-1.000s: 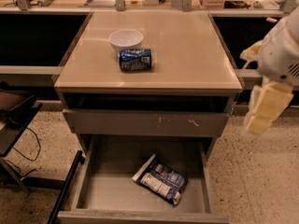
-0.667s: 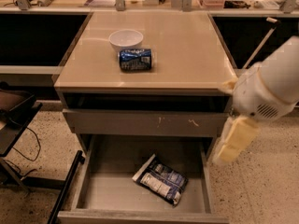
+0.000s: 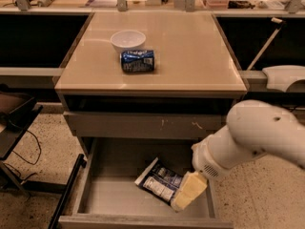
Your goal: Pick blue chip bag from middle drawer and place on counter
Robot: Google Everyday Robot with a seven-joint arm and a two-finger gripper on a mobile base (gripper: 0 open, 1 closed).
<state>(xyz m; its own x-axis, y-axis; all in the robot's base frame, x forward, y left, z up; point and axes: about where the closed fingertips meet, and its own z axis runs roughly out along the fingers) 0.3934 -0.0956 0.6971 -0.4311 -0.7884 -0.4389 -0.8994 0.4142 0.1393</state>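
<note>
The blue chip bag (image 3: pixel 158 182) lies crinkled and slanted on the floor of the open middle drawer (image 3: pixel 112 197), right of its centre. My gripper (image 3: pixel 189 191), cream-coloured, hangs inside the drawer at the bag's lower right end and covers that corner. Whether it touches the bag cannot be told. My white arm (image 3: pixel 252 137) reaches in from the right. The beige counter (image 3: pixel 195 56) tops the cabinet above.
A white bowl (image 3: pixel 127 39) and a blue soda can (image 3: pixel 137 61) lying on its side sit on the counter's left half. A shut grey drawer front (image 3: pixel 143 125) overhangs the open drawer. A dark cart (image 3: pixel 14 123) stands at the left, on speckled floor.
My arm has swung from beside the counter's right edge down and left into the open drawer, bringing the gripper over the bag's right end. The bag, can and bowl have not moved.
</note>
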